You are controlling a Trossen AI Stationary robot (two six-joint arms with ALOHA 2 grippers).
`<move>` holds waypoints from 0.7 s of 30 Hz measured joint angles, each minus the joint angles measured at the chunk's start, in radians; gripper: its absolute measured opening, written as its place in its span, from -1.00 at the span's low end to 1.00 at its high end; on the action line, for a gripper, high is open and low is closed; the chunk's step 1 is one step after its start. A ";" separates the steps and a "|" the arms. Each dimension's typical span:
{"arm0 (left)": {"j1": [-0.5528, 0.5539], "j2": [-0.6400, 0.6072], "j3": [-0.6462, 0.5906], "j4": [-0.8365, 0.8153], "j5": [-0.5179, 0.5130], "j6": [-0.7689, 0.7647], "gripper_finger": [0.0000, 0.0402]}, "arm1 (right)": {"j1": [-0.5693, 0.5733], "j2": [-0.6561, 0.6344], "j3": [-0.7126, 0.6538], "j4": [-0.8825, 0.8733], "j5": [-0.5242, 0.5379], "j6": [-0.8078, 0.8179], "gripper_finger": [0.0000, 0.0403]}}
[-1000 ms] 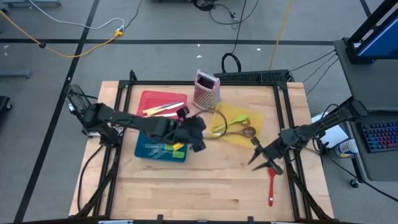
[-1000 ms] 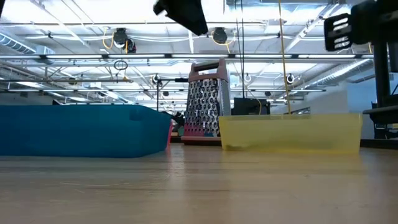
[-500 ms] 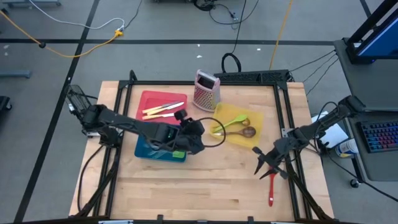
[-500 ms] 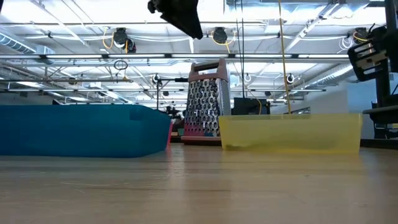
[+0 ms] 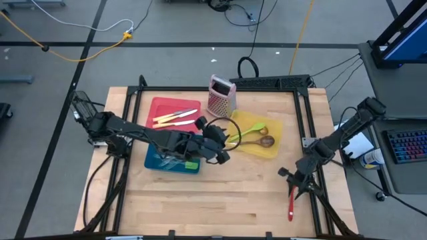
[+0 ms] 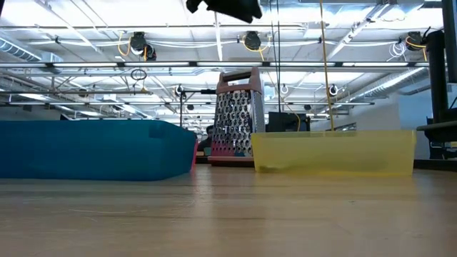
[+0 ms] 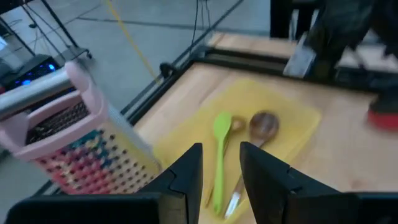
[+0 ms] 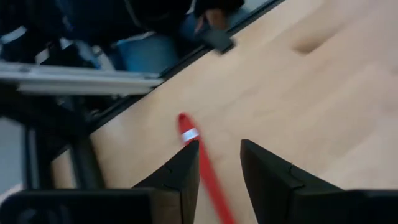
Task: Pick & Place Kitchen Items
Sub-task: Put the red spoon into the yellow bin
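Observation:
My left gripper (image 5: 223,152) hangs open between the blue tray (image 5: 155,162) and the yellow tray (image 5: 272,137). In its wrist view its open fingers frame a green spoon (image 7: 219,152) and a wooden spoon (image 7: 262,124) lying in the yellow tray (image 7: 298,121). My right gripper (image 5: 292,179) is open just over the far end of a red utensil (image 5: 291,203) that lies flat on the table near its right edge. In the right wrist view the red handle (image 8: 202,162) runs between the fingers. Cream-handled knives (image 5: 175,115) lie in the red tray (image 5: 160,105), and green and yellow spatulas (image 5: 179,160) in the blue one.
A pink-topped box grater (image 5: 221,97) stands upright behind the trays, also seen as a grater (image 6: 235,118) in the low view. A black frame (image 5: 308,133) runs along the table's sides. Bare wood (image 5: 200,200) spreads across the near half of the table.
My left gripper has barely moved, staying between the blue tray and the yellow tray. My right gripper has travelled from beside the yellow tray toward the near edge, coming over the red utensil's far end and leaving the low view.

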 joint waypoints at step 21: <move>0.003 0.000 0.000 0.236 0.055 0.000 -0.45 | 0.177 0.235 0.004 -0.058 0.164 -0.066 -0.40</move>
